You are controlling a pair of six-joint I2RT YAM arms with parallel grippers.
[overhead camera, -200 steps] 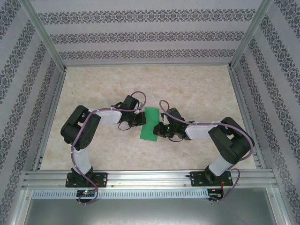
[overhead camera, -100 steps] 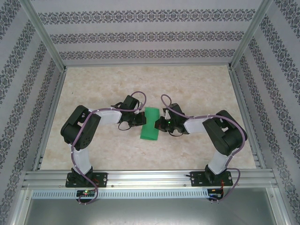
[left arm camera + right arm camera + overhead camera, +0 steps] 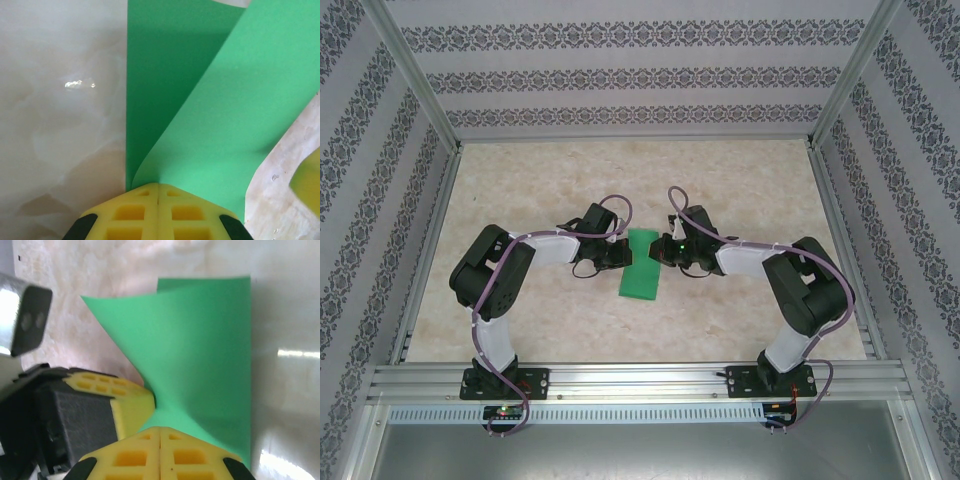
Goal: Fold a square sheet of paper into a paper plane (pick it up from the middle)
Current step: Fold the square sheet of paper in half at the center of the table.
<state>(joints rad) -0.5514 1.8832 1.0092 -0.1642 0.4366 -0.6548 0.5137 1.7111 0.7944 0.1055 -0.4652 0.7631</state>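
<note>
Pinching the square sheet of paper (image 3: 640, 268) at its left edge with the left gripper (image 3: 619, 254), jaws closed tight on the green. Keeping that hold in the same spot as a second ago. Sliding the right gripper (image 3: 658, 250) away from the arm bases along the sheet's right edge, now sitting level with the left one instead of by the near corner. Holding those jaws pressed together at the paper's edge, pinching or merely touching being unclear. Lying mid-worktop (image 3: 740, 180) between both grippers, one flap curling up over the flat layer.
</note>
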